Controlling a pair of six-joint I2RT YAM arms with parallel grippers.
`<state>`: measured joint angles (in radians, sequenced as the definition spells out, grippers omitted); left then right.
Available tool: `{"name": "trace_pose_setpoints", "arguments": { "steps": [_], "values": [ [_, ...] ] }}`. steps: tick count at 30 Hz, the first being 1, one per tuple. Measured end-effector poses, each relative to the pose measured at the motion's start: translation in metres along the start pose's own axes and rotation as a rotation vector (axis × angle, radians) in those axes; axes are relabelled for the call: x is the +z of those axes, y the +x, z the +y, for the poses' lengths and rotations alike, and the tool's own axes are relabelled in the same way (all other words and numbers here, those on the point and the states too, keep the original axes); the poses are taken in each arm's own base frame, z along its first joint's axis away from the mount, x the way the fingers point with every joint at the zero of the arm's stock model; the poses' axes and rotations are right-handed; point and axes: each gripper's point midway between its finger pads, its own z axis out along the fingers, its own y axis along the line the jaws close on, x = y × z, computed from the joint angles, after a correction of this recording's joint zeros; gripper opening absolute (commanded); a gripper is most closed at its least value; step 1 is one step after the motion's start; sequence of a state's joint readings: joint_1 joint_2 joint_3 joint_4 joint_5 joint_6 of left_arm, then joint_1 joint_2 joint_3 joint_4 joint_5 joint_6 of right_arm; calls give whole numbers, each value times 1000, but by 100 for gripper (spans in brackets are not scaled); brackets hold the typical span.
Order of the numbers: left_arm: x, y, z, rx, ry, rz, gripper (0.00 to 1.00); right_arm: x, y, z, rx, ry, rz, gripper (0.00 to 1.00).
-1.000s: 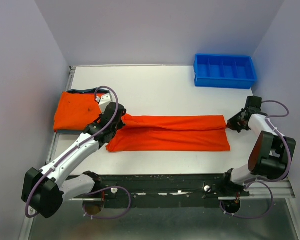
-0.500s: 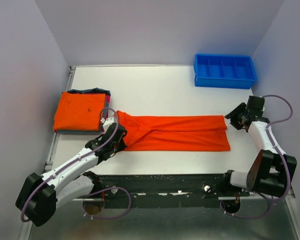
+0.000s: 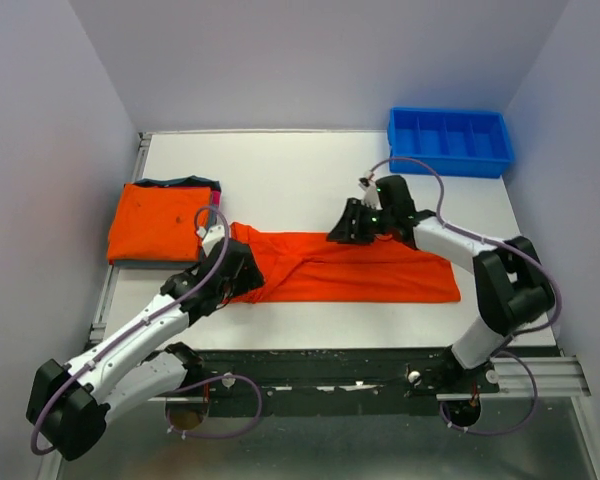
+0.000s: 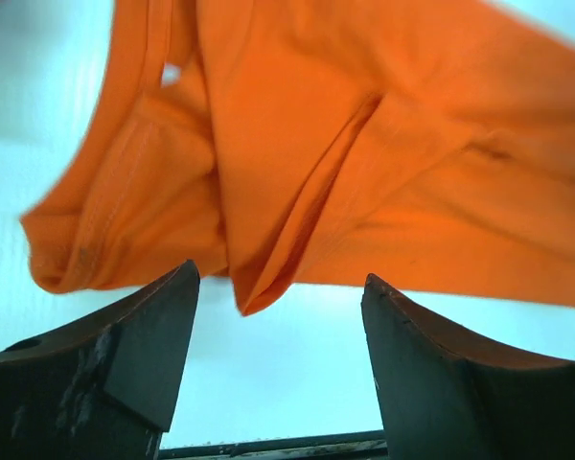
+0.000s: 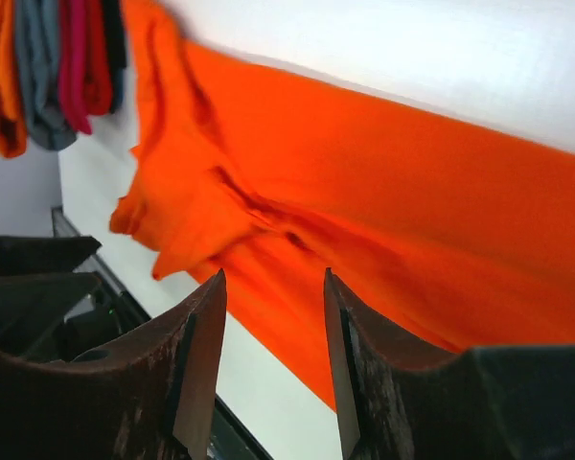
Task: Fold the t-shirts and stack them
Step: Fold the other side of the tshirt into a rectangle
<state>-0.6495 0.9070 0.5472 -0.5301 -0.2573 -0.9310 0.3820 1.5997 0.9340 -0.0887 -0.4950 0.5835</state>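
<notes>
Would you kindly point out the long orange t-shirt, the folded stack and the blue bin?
long orange t-shirt (image 3: 375, 275): top external view, middle of the cloth.
folded stack (image 3: 158, 222): top external view, top shirt's centre.
blue bin (image 3: 450, 164): top external view, near wall.

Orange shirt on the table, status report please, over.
Left gripper open at left end of orange shirt; right gripper open over its far edge. Shirt lies in a long strip, beside the folded stack. Blue bin far off, nothing blocking.

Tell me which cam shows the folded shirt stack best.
Top external: the folded stack is in view whole, with an orange shirt on top. Right wrist catches only its layered edge, blurred, in a corner. Left wrist shows barely a pink sliver.
</notes>
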Motion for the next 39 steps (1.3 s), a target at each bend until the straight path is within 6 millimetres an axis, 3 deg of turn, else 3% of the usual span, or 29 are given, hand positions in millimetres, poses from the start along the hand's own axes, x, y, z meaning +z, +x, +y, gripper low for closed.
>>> {"name": "trace_pose_setpoints", "arguments": {
  "steps": [5,7,10,16,21,24,32,39],
  "values": [
    [-20,-73,-17,-29,5,-149,61,50,3,69,-129,-177,94,52],
    [-15,-97,-14,-52,-21,-189,54,64,1,86,-163,-224,111,50],
    [14,-118,-7,-72,-91,-183,47,85,-2,102,-207,-281,141,48],
    [81,-119,-6,-73,-162,-81,41,115,11,105,-246,-329,223,46],
    [113,-129,-18,-71,-168,-57,39,129,23,104,-258,-353,276,45],
    [119,-127,-13,-78,-190,-46,36,134,32,105,-263,-369,307,45],
    [134,-109,28,-135,-336,14,36,140,53,96,-251,-365,357,45],
    [139,-113,32,-134,-362,6,37,135,79,73,-231,-335,410,43]
  ]
}}
